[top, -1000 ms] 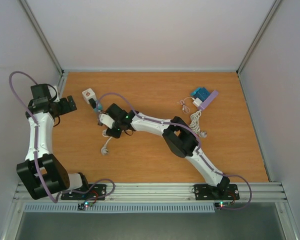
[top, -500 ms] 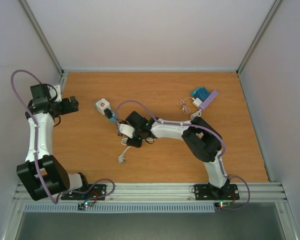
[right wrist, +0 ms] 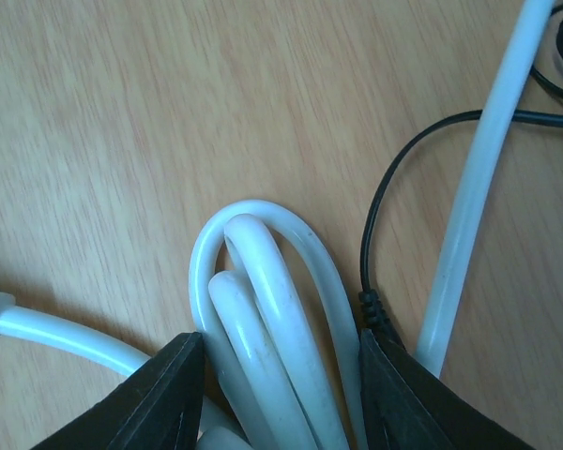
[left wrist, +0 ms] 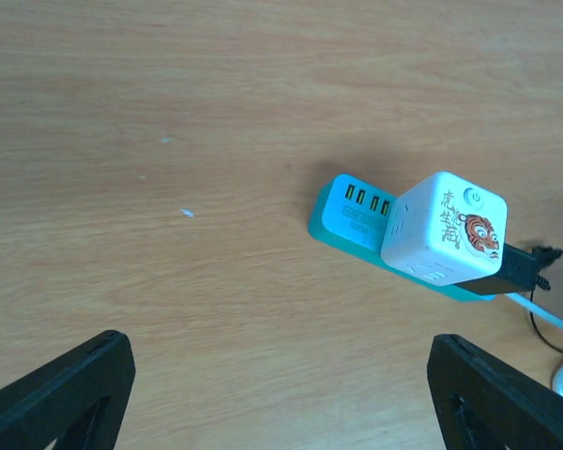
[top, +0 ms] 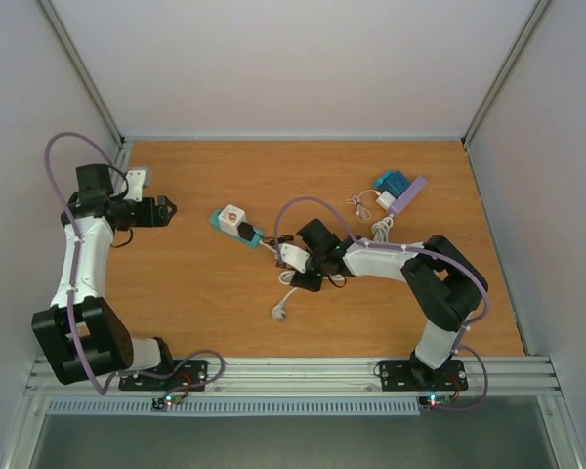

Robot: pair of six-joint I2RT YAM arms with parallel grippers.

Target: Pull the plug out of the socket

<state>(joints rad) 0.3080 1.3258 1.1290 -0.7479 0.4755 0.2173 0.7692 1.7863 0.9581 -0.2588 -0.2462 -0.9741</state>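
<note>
We saw a white socket cube (left wrist: pixel 443 230) near the middle of the wooden worktop (left wrist: pixel 169 112). On one face it had a little tiger head and some Chinese writing that we could not read, and a round power sign in the corner. The cube sat on a flat blue-green base (left wrist: pixel 352 211) that had a row of four small yellow slots. The black plug (left wrist: pixel 513 269) was in the cube's side, touching it, on the side away from the slots. A thin black lead ran off from the plug toward the right arm. The left fingers (left wrist: pixel 56 394) were spread wide apart and held nothing. They hung above the worktop with the cube ahead of them, well apart from it. The right fingers (right wrist: pixel 159 403) were squeezed shut on a bunch of loops of white cable (right wrist: pixel 263 309), one finger on each side. A thin black wire (right wrist: pixel 375 234) curved past just beside those loops. From above, the right fingers were low on the worktop near the cube, on the plug side. At the back right lay a blue thing (top: pixel 391 182) beside a purple bar (top: pixel 407 195); any writing on them was too small for us to read.
</note>
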